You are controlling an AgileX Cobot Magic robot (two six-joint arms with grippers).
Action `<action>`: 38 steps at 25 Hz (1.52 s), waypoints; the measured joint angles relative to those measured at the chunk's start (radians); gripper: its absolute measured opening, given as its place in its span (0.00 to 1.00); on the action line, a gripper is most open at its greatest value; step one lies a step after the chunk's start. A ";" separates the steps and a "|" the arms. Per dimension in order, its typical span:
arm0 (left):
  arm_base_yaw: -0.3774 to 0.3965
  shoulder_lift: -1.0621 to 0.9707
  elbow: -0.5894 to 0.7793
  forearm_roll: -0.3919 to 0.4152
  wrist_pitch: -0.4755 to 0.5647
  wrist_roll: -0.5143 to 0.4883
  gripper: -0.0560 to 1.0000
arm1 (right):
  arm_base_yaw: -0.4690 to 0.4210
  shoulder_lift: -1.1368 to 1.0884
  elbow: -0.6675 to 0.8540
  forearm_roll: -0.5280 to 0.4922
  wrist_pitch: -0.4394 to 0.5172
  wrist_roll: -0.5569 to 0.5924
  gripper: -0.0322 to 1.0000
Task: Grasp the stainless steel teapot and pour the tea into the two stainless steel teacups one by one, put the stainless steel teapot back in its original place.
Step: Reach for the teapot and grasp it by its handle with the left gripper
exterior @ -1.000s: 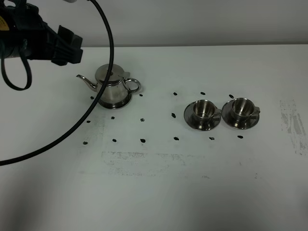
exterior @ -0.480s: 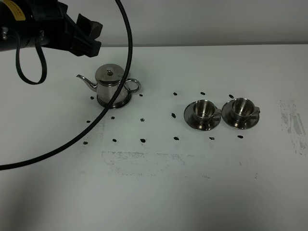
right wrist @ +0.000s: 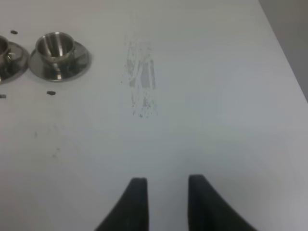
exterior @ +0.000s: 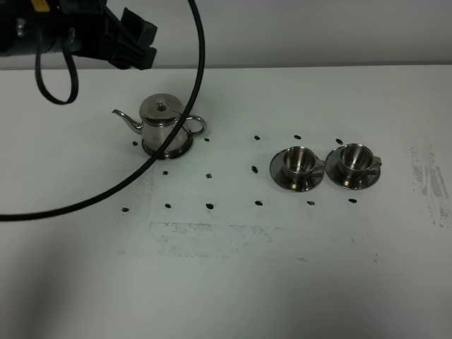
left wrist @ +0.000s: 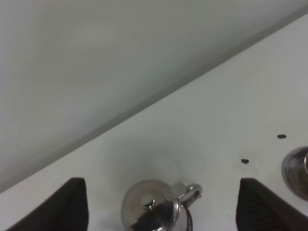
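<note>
Tabletop point(exterior: 282, 282); left end effector point(left wrist: 161, 181) raised near teapot point(left wrist: 154, 214), spread wide; right end effector point(right wrist: 166, 185) parted.

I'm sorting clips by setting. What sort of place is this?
Probably a robot test bench, not a kitchen: a plain white table dotted with black marks around the teapot and cups, a robot arm trailing a black cable, and a blank wall behind.

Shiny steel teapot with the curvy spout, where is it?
The shiny steel teapot stands on its round steel base, left side of the high view, left of the nearest steel teacup.
</note>
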 joint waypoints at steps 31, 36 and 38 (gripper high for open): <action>-0.111 0.605 -0.675 0.055 0.372 0.023 0.63 | 0.000 0.000 0.000 0.001 0.000 0.000 0.21; -0.115 0.671 -0.717 0.054 0.378 0.022 0.63 | 0.000 0.000 0.000 0.001 0.000 0.000 0.21; -0.118 0.681 -0.718 0.054 0.377 0.016 0.63 | 0.000 0.000 0.000 0.001 0.000 0.000 0.21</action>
